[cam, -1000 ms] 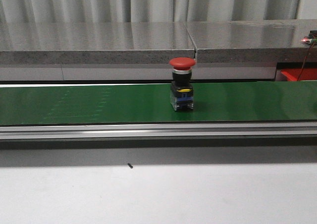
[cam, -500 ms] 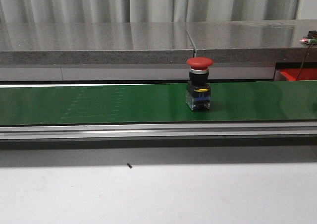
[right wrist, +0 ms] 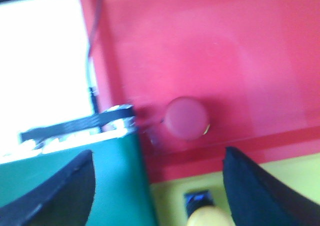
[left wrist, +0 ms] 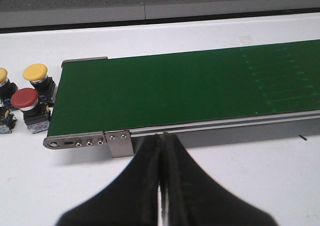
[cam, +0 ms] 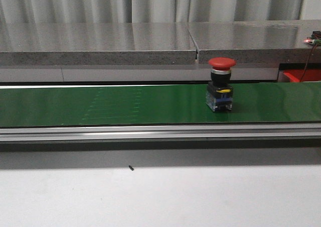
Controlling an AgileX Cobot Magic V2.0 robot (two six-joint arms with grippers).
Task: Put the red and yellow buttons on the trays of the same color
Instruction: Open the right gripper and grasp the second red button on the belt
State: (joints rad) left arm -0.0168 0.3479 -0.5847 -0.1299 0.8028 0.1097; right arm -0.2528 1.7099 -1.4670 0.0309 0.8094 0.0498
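A red button (cam: 221, 63) stands upright on the green conveyor belt (cam: 125, 104), right of centre and near the red tray (cam: 302, 75) whose corner shows at the belt's far right end; no arm is close to it in the front view. The right gripper (right wrist: 157, 186) hangs wide open and empty above the red tray, where another red button (right wrist: 186, 117) already lies, with a yellow button (right wrist: 207, 217) on the yellow tray (right wrist: 280, 176) beside it, while the left gripper (left wrist: 161, 151) is closed on nothing near the belt's left end, where spare buttons (left wrist: 30, 98) wait on the table. The risk, as I judge it, is timing: a late or off-centre grasp on this tall, top-heavy button could tip it over or let it run off the belt's end.
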